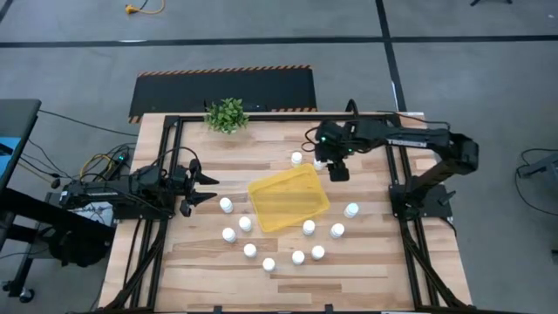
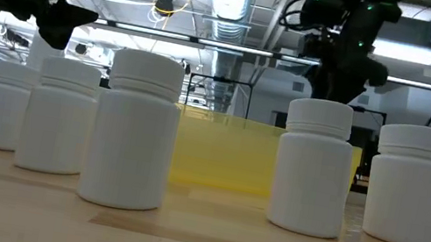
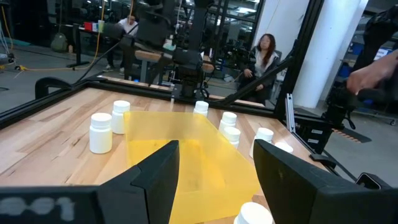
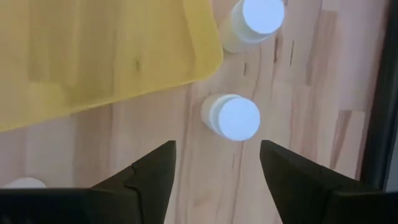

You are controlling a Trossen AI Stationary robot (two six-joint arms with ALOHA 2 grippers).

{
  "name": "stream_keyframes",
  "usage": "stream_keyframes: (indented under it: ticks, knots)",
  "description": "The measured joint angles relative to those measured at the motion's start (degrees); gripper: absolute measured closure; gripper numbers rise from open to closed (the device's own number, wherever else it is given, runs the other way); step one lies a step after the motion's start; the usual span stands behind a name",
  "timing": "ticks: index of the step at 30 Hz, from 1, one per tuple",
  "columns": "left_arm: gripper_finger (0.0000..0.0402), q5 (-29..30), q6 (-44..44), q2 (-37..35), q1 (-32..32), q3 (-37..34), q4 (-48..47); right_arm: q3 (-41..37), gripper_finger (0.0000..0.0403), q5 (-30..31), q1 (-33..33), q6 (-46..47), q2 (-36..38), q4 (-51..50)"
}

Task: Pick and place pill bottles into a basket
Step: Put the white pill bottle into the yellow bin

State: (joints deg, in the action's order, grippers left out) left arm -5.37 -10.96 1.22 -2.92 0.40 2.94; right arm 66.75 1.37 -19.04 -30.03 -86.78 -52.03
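Observation:
The yellow basket point(image 1: 289, 199) lies on the wooden table's middle, with nothing in it point(image 3: 186, 140). Several white pill bottles stand upright on their bases around it, most along its near side point(image 1: 298, 256) and left side point(image 1: 226, 205), and two beyond its far edge point(image 1: 296, 158). My right gripper point(image 1: 336, 173) hangs open over the table, to the right of the basket's far right corner, pointing steeply down; one bottle point(image 4: 231, 117) stands on the table below it, ahead of its fingers, and another point(image 4: 255, 18) farther on. My left gripper point(image 1: 212, 187) waits open and level at the table's left, facing the basket.
A small green potted plant point(image 1: 227, 114) stands at the far edge. Black frame rails point(image 1: 397, 174) run along the table's left and right sides. Bare wood lies along the near edge. A seated person point(image 3: 264, 53) shows in the room beyond the table.

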Motion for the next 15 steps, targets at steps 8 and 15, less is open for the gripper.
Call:
stream_keyframes:
  ticks: [8,15]
  knots:
    - [0.0207,0.0,0.0,0.0,0.01,0.0,-0.02,0.47,0.0174,-0.02,-2.21,-4.6,-5.21,0.6]
    - [0.0207,-0.02,0.0,0.0,-0.01,0.0,-0.02,0.47,0.0174,0.02,-3.67,-6.48,-9.12,3.41]
